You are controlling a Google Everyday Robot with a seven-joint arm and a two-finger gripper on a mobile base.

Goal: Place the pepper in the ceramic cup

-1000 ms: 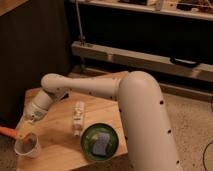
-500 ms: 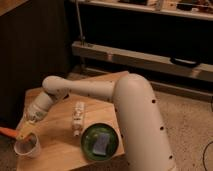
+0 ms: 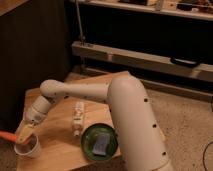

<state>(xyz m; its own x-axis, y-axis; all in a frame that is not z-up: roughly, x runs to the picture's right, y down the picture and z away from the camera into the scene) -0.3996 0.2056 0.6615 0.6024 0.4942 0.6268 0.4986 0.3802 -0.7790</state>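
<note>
Hand (image 3: pixel 23 135) sits at the table's (image 3: pixel 55 145) 8 o'clock corner, directly above the ceramic cup (image 3: pixel 27 147). Pepper (image 3: pixel 7 135) projects from the hand toward 9 o'clock, held at one end, lying roughly level just above and left of the cup rim, not inside it. White tube (image 3: pixel 77 119) lies mid-table. Green plate (image 3: pixel 99 141) at 5 o'clock carries a small bluish item (image 3: pixel 101 142).

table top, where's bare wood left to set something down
Bare wood lies between the ceramic cup and the white tube, and along the table front edge left of the green plate. The front-left corner is crowded: the gripper sits over the cup, with the pepper beside it.
</note>
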